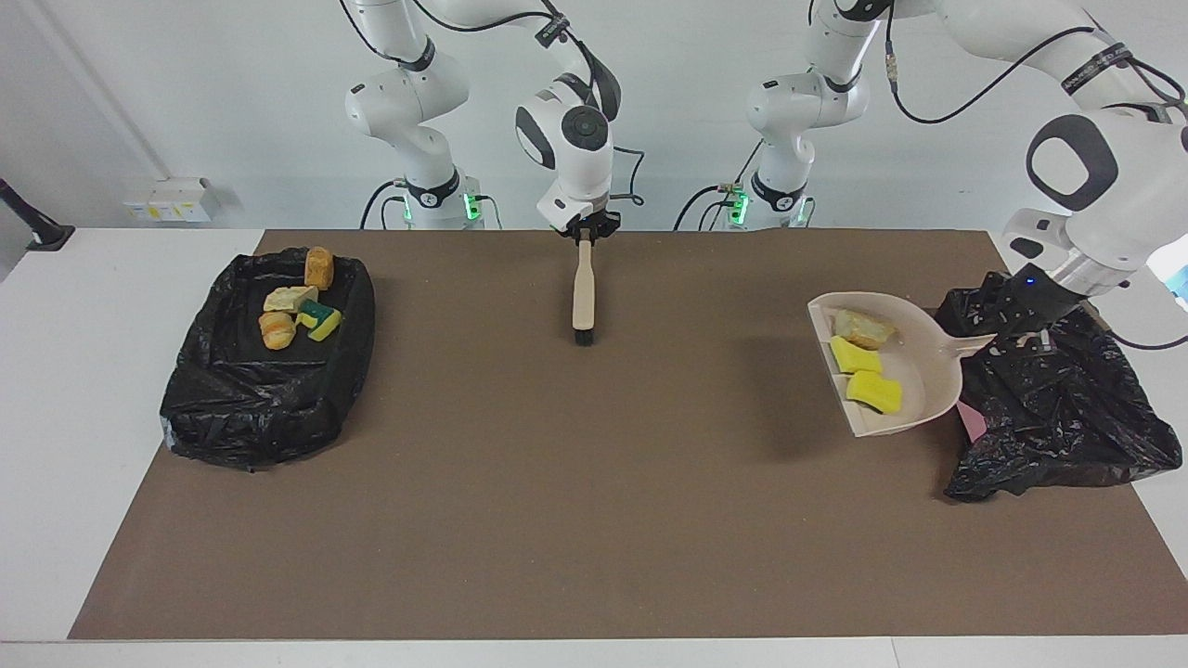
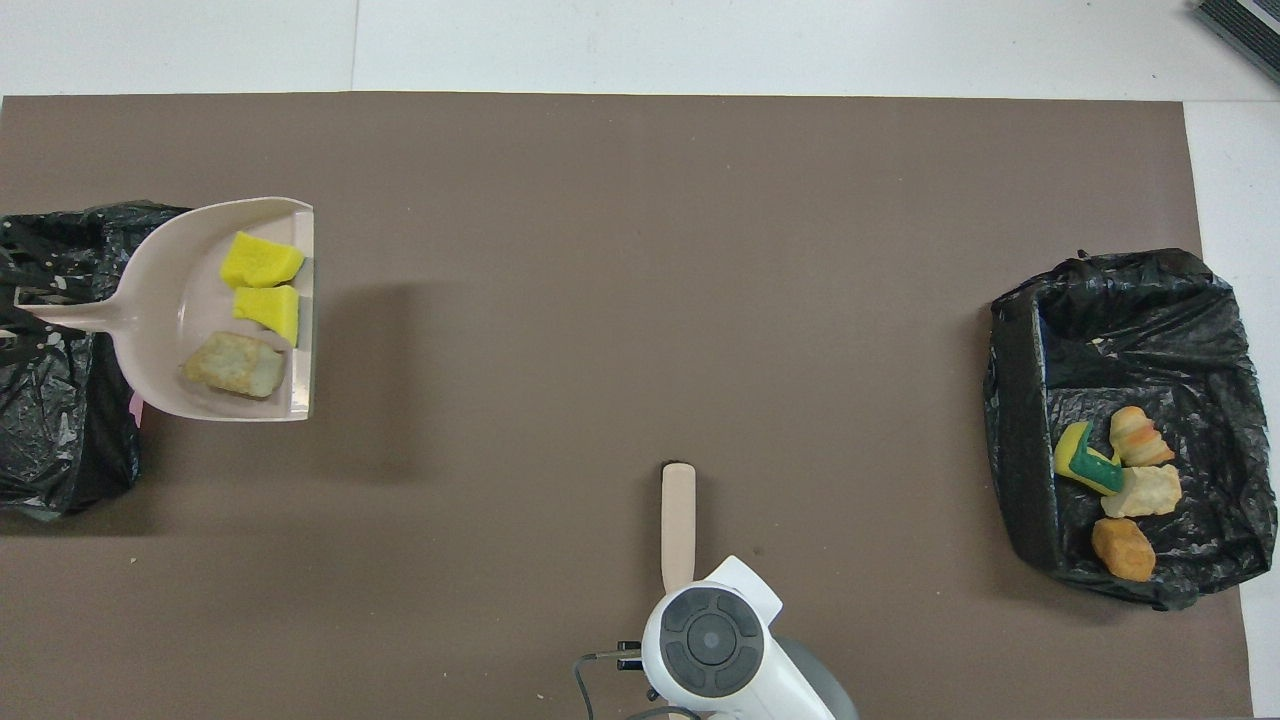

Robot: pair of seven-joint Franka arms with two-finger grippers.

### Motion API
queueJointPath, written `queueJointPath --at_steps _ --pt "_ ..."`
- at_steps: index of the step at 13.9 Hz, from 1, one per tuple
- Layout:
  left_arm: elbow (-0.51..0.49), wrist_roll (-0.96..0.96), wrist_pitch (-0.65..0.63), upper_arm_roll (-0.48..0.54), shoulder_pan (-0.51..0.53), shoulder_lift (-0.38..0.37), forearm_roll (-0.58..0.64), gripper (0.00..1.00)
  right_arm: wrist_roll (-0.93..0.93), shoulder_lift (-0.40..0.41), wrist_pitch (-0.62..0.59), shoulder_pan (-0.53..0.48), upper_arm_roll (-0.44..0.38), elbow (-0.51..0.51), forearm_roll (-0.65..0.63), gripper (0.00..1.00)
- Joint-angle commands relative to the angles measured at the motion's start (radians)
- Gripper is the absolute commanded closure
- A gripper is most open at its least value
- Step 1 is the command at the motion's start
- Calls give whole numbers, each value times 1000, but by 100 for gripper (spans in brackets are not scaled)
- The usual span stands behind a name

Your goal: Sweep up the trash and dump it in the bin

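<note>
Left gripper, closed on the handle of the beige dustpan, is holding the pan in the air over the edge of the black-bagged bin at the left arm's end of the table. Lying in the pan, just out from this gripper toward the table's middle, are three pieces of the trash: two yellow sponge pieces side by side and a tan bread-like chunk beside them. Right gripper, with its fingertips shut on the top of the brush, is holding it roughly level over the brown mat, bristle head pointing out from the gripper toward the table's middle. Well away from both grippers, four more scraps are lying in a black-lined tray at the right arm's end of the table.
</note>
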Motion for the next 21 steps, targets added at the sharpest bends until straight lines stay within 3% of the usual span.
queueJointPath --at_steps 1,2,3,4,6,9,14,16,21 --pt "27 79 10 -12 77 8 47 100 -1 -9 21 -7 1 -15 26 96" --pt "27 96 33 -12 113 8 49 100 -15 -5 22 -7 1 -11 26 68" --pt "27 113 60 -12 144 8 50 100 -20 5 24 -8 1 -3 26 27" --pt "27 133 94 -12 175 8 52 100 -15 15 21 -8 0 21 23 0" --pt "21 150 165 -12 221 8 124 100 -34 28 19 -39 -8 78 6 0" --pt "22 147 246 -12 266 10 185 100 -68 26 15 -163 -9 146 -57 0" --pt "9 133 340 -6 275 10 391 100 -135 74 15 -344 -6 293 -262 0" --pt "-16 120 378 -6 255 4 539 100 -188 95 10 -436 -2 360 -324 0" --pt "-42 -78 410 -7 221 -7 798 100 -330 112 4 -533 -23 448 -331 0"
